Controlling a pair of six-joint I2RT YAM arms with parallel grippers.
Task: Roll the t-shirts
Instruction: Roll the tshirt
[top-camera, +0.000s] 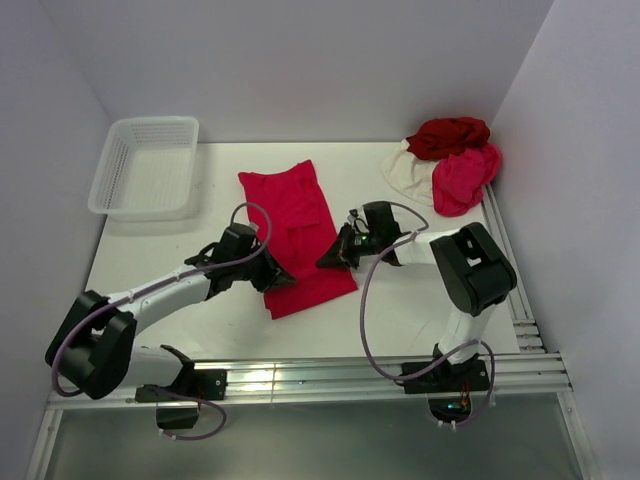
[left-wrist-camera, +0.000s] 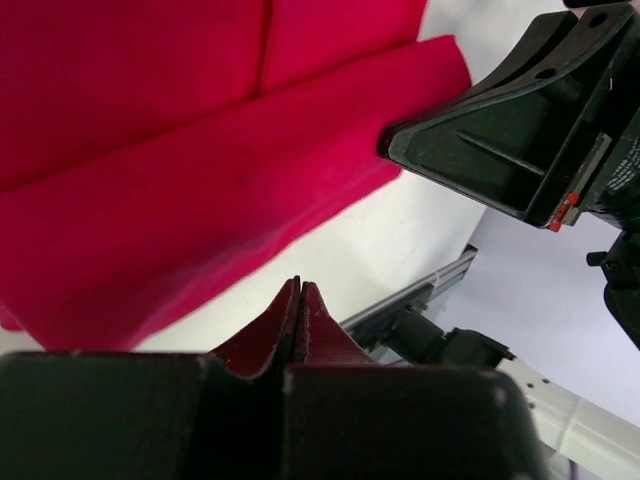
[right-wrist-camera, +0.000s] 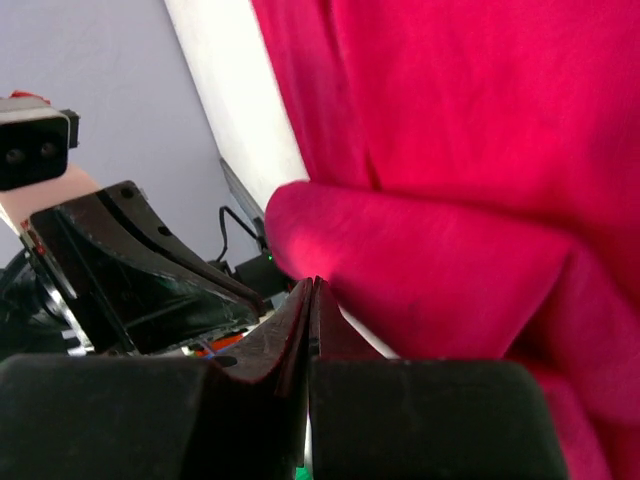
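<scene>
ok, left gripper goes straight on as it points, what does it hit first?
Most likely the red shirt, its folded edge just past a strip of bare table. The right gripper sits off to the side of that line. Depth is hard to judge.

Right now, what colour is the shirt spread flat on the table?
Bright crimson red shirt, clearest from the top camera.

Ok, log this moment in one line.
left fingers: shut, at crimson t-shirt edge | right fingers: shut, opposite edge | other shirts: piled far right

A high camera overlooks the table (top-camera: 225, 195); both wrist cameras closely face the same crimson t-shirt (top-camera: 300, 215).
</scene>
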